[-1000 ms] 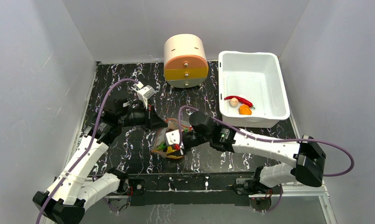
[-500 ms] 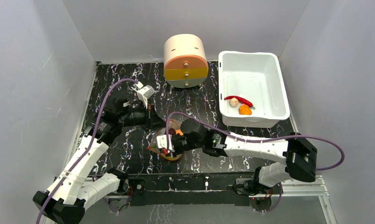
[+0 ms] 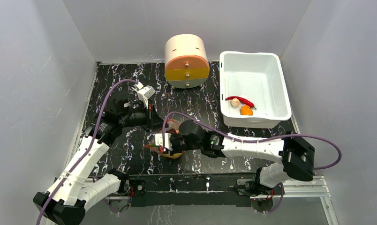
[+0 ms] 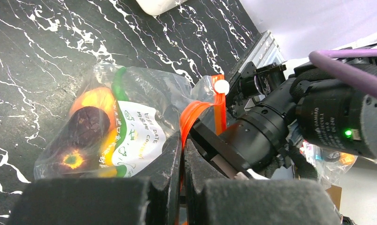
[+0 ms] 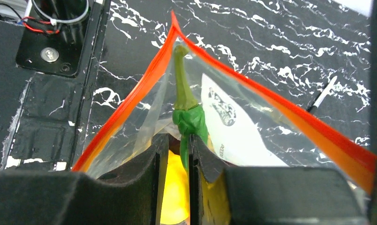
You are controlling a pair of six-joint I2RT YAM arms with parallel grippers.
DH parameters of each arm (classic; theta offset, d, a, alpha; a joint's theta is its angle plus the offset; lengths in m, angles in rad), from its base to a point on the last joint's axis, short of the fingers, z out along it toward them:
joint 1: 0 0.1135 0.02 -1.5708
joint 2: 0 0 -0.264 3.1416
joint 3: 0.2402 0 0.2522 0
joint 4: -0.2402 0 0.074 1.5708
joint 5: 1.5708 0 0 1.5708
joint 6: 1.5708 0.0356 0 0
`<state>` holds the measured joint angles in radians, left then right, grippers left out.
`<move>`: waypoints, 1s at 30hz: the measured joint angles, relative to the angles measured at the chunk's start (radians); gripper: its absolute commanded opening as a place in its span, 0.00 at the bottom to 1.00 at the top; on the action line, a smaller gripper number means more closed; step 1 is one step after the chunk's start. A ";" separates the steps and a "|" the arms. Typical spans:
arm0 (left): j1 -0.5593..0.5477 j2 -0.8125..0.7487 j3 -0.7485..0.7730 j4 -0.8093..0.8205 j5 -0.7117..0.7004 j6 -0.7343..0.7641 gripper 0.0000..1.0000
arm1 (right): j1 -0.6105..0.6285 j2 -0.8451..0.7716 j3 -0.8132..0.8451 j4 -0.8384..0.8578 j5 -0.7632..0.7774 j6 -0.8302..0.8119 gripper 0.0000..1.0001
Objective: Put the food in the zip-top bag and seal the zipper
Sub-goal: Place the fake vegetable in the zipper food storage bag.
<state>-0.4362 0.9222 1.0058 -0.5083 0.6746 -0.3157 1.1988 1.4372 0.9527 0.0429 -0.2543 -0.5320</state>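
Between the pads of your right hand (image 5: 178,140) sits the green chili (image 5: 186,117), stem up. The pads look pressed to its sides, so I judge it gripped. That hand is inside the open mouth of the zip-top bag (image 5: 233,117), with a yellow lemon (image 5: 175,197) just below its fingertips. Your left hand (image 4: 182,140) is closed tight on the zipper (image 4: 196,112), pinching the orange-red strip and lifting that side of the mouth.

Carry the chili deeper, past the strip and down beside the lemon, before you let go; released here, its stem would likely poke out and foul the seal. Then back the right hand straight out so it does not drag the crinkly film.

Ahead of the left hand, a dark maroon piece (image 4: 86,129) and an orange round fruit (image 4: 95,99) lie in the bag. Well behind the right hand, the white tub (image 3: 252,53) holds a red chili (image 3: 240,100), a beige bulb (image 3: 235,102) and an orange piece (image 3: 246,110), so filling is not done.

The desk (image 3: 200,101) is glossy black with white veins, likely slippery under the bag. Pale walls (image 3: 36,70) close three sides, and a round drawer unit (image 3: 186,61) stands at the back
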 measured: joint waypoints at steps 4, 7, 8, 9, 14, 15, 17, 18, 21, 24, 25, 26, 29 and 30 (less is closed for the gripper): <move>0.000 0.000 0.000 -0.007 -0.010 0.000 0.00 | 0.000 0.025 0.000 -0.003 0.017 0.007 0.20; 0.000 0.000 0.000 -0.017 -0.027 0.002 0.00 | 0.001 0.029 0.001 -0.024 0.027 0.017 0.21; 0.000 0.000 0.000 -0.019 -0.034 0.002 0.00 | 0.002 0.029 0.002 -0.029 0.030 0.023 0.22; 0.000 0.000 0.001 -0.022 -0.043 0.005 0.00 | 0.002 0.028 0.006 -0.040 0.034 0.031 0.24; 0.000 0.000 0.010 -0.040 -0.091 0.026 0.00 | 0.003 -0.006 0.027 -0.085 0.047 0.094 0.40; 0.000 0.000 0.013 -0.043 -0.103 0.031 0.00 | 0.003 -0.021 0.031 -0.093 0.049 0.110 0.43; 0.000 -0.002 0.015 -0.047 -0.131 0.046 0.00 | 0.003 -0.066 0.037 -0.100 0.058 0.158 0.49; 0.000 -0.005 0.015 -0.047 -0.151 0.055 0.00 | 0.004 -0.090 0.041 -0.100 0.066 0.183 0.53; 0.000 -0.013 0.015 -0.050 -0.206 0.076 0.00 | 0.004 -0.152 0.061 -0.100 0.108 0.277 0.61; 0.000 -0.023 0.015 -0.050 -0.253 0.092 0.00 | 0.004 -0.181 0.107 -0.116 0.193 0.400 0.70; 0.000 -0.023 0.015 -0.050 -0.264 0.095 0.00 | 0.004 -0.182 0.128 -0.132 0.226 0.436 0.73; 0.000 -0.025 0.015 -0.049 -0.278 0.097 0.00 | 0.004 -0.181 0.159 -0.157 0.274 0.486 0.74; 0.000 -0.031 0.015 -0.043 -0.324 0.097 0.00 | 0.004 -0.180 0.235 -0.222 0.404 0.576 0.76; 0.000 -0.034 0.015 -0.039 -0.342 0.098 0.00 | 0.004 -0.180 0.255 -0.237 0.444 0.595 0.76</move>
<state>-0.4362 0.8883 1.0210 -0.5472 0.3325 -0.2180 1.2026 1.2572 1.2076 -0.1936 0.1902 0.0628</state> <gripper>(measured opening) 0.010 0.746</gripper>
